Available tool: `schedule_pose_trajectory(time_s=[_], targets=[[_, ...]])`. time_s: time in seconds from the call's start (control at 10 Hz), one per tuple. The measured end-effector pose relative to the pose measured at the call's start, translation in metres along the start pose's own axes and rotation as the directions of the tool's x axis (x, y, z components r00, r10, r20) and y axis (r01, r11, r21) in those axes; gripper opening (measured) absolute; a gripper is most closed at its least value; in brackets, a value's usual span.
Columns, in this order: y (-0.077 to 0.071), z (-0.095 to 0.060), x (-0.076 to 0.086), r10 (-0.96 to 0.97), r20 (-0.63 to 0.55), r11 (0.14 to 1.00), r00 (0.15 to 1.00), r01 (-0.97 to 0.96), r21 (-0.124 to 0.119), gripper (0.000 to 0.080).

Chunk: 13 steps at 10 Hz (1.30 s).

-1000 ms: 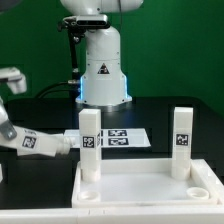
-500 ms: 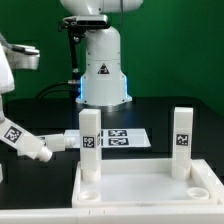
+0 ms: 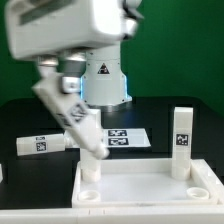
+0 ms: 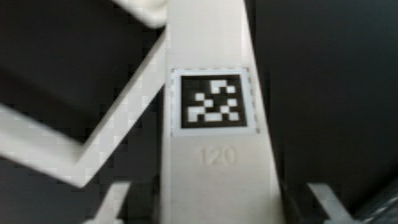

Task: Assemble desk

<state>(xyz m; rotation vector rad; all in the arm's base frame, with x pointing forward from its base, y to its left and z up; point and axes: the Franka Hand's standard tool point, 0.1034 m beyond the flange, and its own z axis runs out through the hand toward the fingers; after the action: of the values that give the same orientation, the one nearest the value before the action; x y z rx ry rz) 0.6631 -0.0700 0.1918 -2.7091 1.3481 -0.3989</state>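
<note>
The white tabletop (image 3: 140,190) lies at the front with one tagged leg (image 3: 181,140) upright in its right socket. At the left socket a leg's foot (image 3: 88,176) and part of its top show; its middle is hidden. In front of it my gripper (image 3: 58,88) is shut on another tagged leg (image 3: 78,125), which hangs tilted above the tabletop's left end. In the wrist view this held leg (image 4: 214,100) runs straight out between my fingers (image 4: 118,200), its tag facing the camera, and a corner of a white frame on the black table (image 4: 80,125) lies beside it. A further leg (image 3: 40,145) lies flat on the table at the exterior view's left.
The marker board (image 3: 128,137) lies flat behind the tabletop. The robot's white base (image 3: 103,70) stands at the back centre. My wrist and hand fill the upper left of the exterior view. The table top is black.
My gripper has swung in from the exterior view's left, carrying the leg up off the table and rightward to above the tabletop's left end. The lying leg and the upright right leg stayed put.
</note>
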Motion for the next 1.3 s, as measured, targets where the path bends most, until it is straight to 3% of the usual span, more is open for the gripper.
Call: schedule_pose_trajectory(time_s=[0.2,0.3,0.4,0.6,0.7,0.8,1.1,1.2,1.3], targets=[[-0.002,0.005,0.004,0.020,-0.112,0.999,0.993,-0.015,0.044,0.0285],[-0.013,0.008,-0.005,0.028,-0.163,0.997,0.986,-0.015,0.082,0.0285],[-0.022,0.012,-0.017,0.028,-0.193,0.995,0.981,-0.008,0.104,0.0285],[-0.072,0.010,-0.069,-0.061,-0.200,0.990,0.978,0.085,0.114,0.0285],[-0.089,0.015,-0.095,-0.129,-0.210,0.983,0.969,0.153,0.099,0.0285],[-0.095,0.021,-0.113,-0.095,-0.230,0.989,0.969,0.119,0.092,0.0285],[-0.096,0.023,-0.115,-0.150,-0.254,0.983,0.955,0.173,0.069,0.0285],[-0.100,0.015,-0.126,-0.270,-0.240,0.958,0.933,0.286,0.034,0.0285],[-0.100,0.001,-0.130,-0.365,-0.235,0.925,0.901,0.380,0.022,0.0285]])
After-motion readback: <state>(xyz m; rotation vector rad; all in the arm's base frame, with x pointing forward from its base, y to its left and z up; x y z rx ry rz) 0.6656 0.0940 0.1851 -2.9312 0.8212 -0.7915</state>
